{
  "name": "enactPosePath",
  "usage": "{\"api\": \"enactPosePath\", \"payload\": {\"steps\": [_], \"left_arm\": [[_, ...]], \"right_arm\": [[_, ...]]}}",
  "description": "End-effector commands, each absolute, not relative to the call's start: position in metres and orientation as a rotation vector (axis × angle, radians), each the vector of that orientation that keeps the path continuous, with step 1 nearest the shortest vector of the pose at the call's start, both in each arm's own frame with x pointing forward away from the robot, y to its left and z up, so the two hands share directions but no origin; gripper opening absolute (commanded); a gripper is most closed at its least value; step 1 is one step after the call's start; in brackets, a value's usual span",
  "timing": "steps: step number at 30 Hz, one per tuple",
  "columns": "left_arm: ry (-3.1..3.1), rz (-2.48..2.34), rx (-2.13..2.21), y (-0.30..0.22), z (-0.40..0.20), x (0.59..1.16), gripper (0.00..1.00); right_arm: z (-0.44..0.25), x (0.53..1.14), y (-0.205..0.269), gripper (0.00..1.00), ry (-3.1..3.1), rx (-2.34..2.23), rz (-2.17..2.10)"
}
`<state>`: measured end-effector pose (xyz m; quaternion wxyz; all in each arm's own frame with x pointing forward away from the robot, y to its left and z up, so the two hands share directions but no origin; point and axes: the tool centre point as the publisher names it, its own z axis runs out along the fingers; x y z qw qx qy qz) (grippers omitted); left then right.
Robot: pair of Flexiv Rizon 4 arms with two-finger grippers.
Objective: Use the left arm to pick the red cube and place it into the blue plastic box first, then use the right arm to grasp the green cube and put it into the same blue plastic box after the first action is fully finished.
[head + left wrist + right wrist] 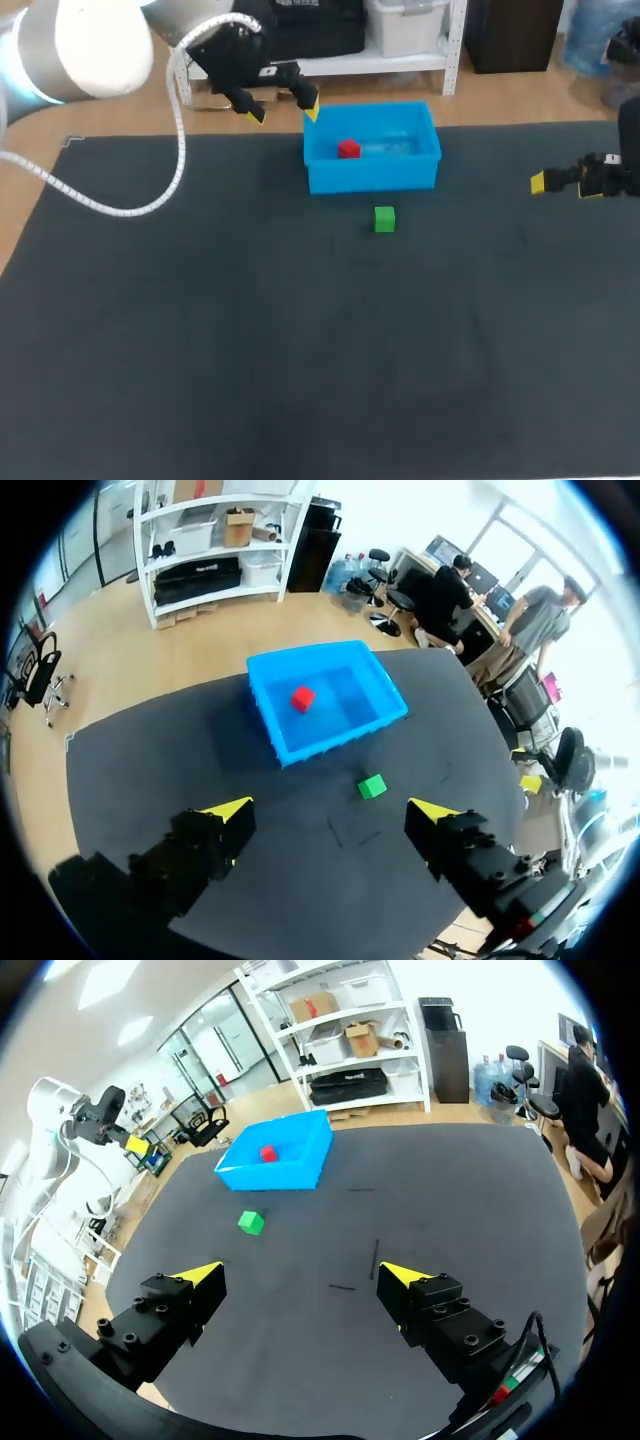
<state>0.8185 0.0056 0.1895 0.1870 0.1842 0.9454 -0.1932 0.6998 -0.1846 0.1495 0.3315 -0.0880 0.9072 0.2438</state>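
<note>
One cube to go: green cube [384, 219] on table [200, 350], just before blue plastic box [370, 180]; red cube [348, 149] already inside. I judge it light, rigid, smooth; pinch opposite flat faces. Right pincer [300, 1275] wide open, empty; left pincer [283, 110] likewise.

You've got the red cube [348, 149] sitting in the blue plastic box [372, 178], towards its left side. The green cube [384, 219] is on the dark table [200, 330], just in front of the box and not touching it. Your left gripper [283, 111] hangs at the box's back-left corner, fingers spread, nothing held. The right gripper [563, 185] is out by the table's right edge, well apart from both cubes.
</note>
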Motion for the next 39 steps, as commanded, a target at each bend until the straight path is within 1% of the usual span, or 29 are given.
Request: {"api": "enactPosePath", "payload": {"steps": [1, 24, 39], "left_arm": [[2.519, -0.576, 0.469, 0.012, 0.187, 0.810, 1.00], [2.519, -0.619, 0.521, 0.025, 0.183, 0.791, 1.00], [2.553, -0.624, 0.573, 0.038, 0.168, 0.775, 1.00]], "right_arm": [[0.149, 0.700, -0.185, 1.00, 2.372, -0.232, 0.639], [0.149, 0.700, -0.185, 1.00, 2.372, -0.232, 0.639], [0.149, 0.700, -0.185, 1.00, 2.372, -0.232, 0.639]]}}
